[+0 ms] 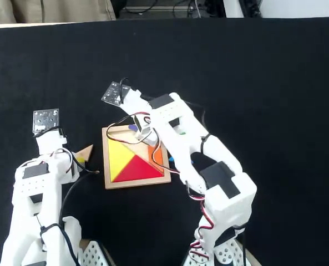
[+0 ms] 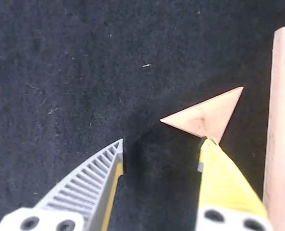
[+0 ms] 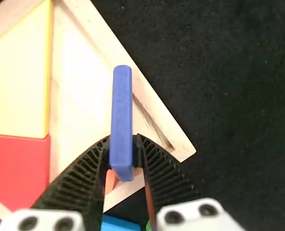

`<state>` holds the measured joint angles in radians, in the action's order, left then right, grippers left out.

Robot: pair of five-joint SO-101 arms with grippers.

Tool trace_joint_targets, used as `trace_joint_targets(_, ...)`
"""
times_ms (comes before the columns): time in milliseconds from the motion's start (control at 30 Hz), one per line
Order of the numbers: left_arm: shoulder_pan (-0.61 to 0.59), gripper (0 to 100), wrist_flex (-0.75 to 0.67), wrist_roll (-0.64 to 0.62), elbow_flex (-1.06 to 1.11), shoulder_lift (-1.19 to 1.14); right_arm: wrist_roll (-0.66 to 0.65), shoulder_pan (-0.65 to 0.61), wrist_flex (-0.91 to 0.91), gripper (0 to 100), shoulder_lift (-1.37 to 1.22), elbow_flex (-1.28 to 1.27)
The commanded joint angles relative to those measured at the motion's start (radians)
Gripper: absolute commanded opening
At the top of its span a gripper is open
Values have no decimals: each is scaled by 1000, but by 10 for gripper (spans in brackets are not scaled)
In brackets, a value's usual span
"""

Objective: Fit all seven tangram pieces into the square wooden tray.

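Edgewise in the right claw (image 3: 122,139), blue piece (image 3: 121,106) over wooden tray (image 3: 80,96).

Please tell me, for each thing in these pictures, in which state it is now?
Left tool: open, over the table.
Right tool: shut on the blue piece.
Blue piece: held on edge above the tray.
Tan triangle: flat on the table, outside the tray.
Yellow triangle: seated in the tray.
Red triangle: seated in the tray.
Tray: partly filled.
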<state>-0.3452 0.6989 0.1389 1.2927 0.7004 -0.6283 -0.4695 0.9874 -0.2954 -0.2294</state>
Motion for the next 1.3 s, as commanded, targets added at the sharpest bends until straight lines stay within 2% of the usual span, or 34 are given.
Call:
trace_joint_targets(0, 8, 253, -14, 3, -10, 20, -9, 11, 12, 11, 1, 30)
trace_joint_targets(233, 8, 253, -14, 3, -10, 21, 5, -8, 58, 31, 2, 25)
trace_joint_targets(333, 8, 253, -14, 3, -10, 21, 72, -5, 57, 145, 4, 25)
trace_joint_targets(467, 8, 253, -14, 3, -10, 21, 40, -8, 71, 279, 39, 12)
trace_joint_targets(667, 8, 253, -14, 3, -10, 21, 32, -2, 69, 228, 147, -16)
trace_joint_targets(833, 8, 253, -14, 3, -10, 21, 32, 2, 68, 229, 206, -18)
trace_joint_targets(1267, 8, 253, -14, 3, -10, 21, 34, 68, -43, 227, 137, -22)
